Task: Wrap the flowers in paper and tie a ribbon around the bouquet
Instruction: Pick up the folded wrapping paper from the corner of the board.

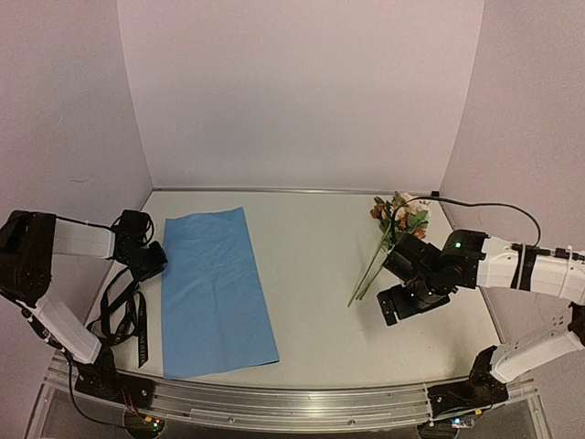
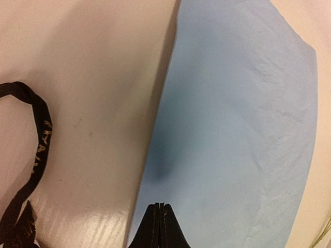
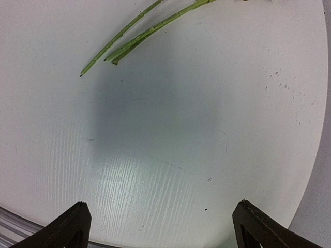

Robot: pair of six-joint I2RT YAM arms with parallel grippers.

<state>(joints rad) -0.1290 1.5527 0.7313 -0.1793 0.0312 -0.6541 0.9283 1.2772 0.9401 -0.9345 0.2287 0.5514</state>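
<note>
Tabletop (image 1: 320,274): white, pale walls (image 1: 302,91) behind.
Ribbon (image 1: 139,320): looped just left of the paper (image 1: 215,293).
Left tool (image 2: 160,209): pressed together at the paper's left edge.
Paper: light blue, lying flat.
Flowers (image 1: 400,218): well right of the paper.
Right tool (image 3: 160,217): spread wide, empty.

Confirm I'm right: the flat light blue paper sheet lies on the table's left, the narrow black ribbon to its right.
No. In the top external view the narrow black ribbon lies left of the flat light blue paper sheet, not right.
</note>
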